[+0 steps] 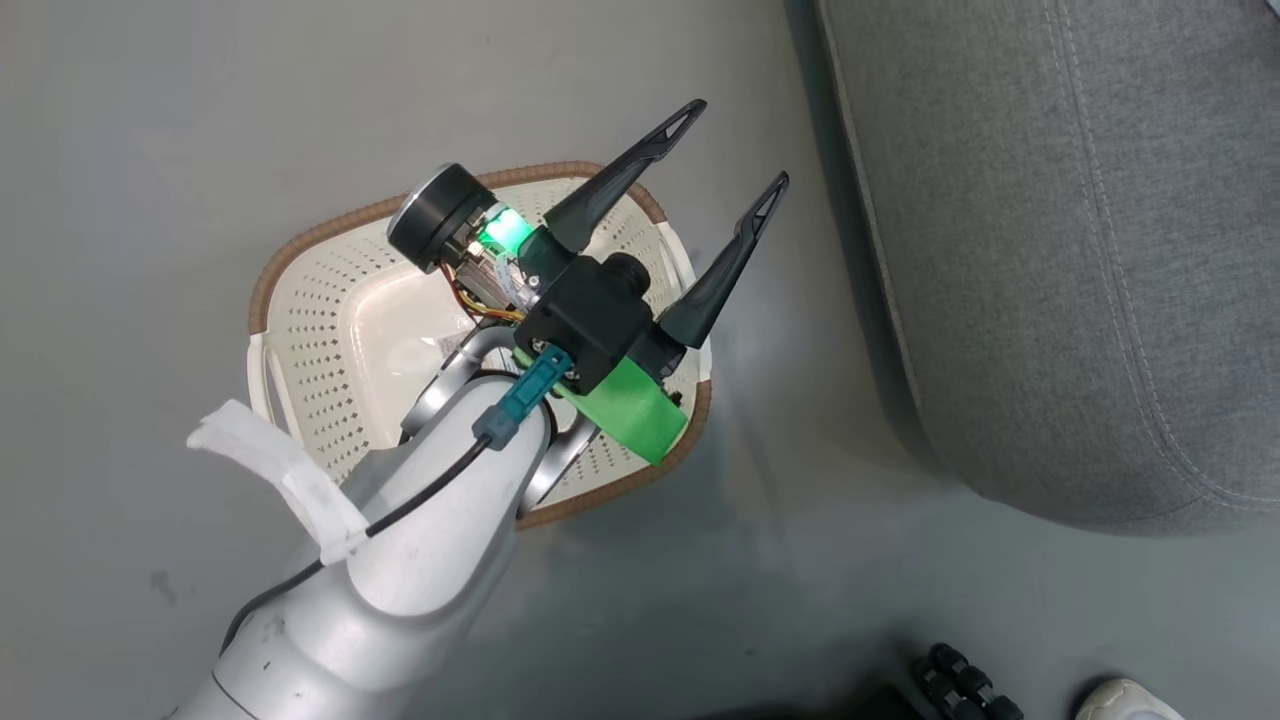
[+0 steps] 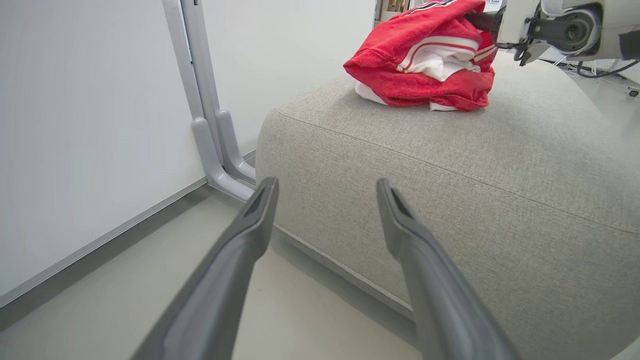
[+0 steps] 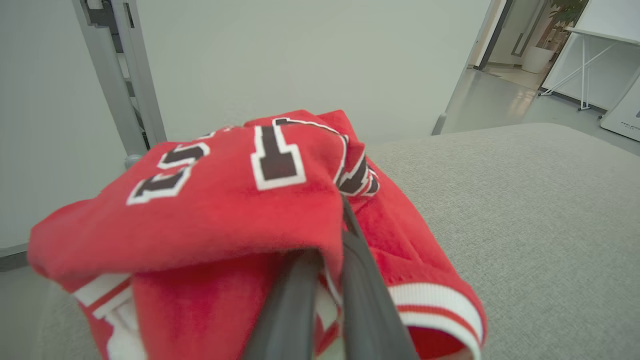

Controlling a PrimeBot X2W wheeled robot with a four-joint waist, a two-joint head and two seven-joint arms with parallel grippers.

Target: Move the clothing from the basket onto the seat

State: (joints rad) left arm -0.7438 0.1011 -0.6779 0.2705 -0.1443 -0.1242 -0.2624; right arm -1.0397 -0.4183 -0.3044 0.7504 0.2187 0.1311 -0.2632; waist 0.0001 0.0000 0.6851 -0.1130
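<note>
The clothing (image 2: 415, 75), a bunched red garment with white trim, lies on top of the light-grey seat (image 2: 450, 175). My right gripper (image 2: 472, 20) reaches into it from the right. In the right wrist view the red clothing (image 3: 225, 200), with dark block lettering, drapes over my right gripper (image 3: 330, 240), which is shut on the fabric above the seat (image 3: 525, 200). My left gripper (image 1: 741, 140) hangs open over the cream basket (image 1: 262, 290), whose visible bottom is bare, with its fingers pointing at the seat (image 1: 1050, 250). The left gripper (image 2: 327, 183) holds nothing.
A white wall panel on a grey post (image 2: 200, 100) stands left of the seat. A person's pale shoe (image 1: 1130, 700) and a dark ribbed object (image 1: 960, 680) show at the bottom right. Grey floor surrounds the basket. A doorway and a white table (image 3: 580, 45) lie beyond the seat.
</note>
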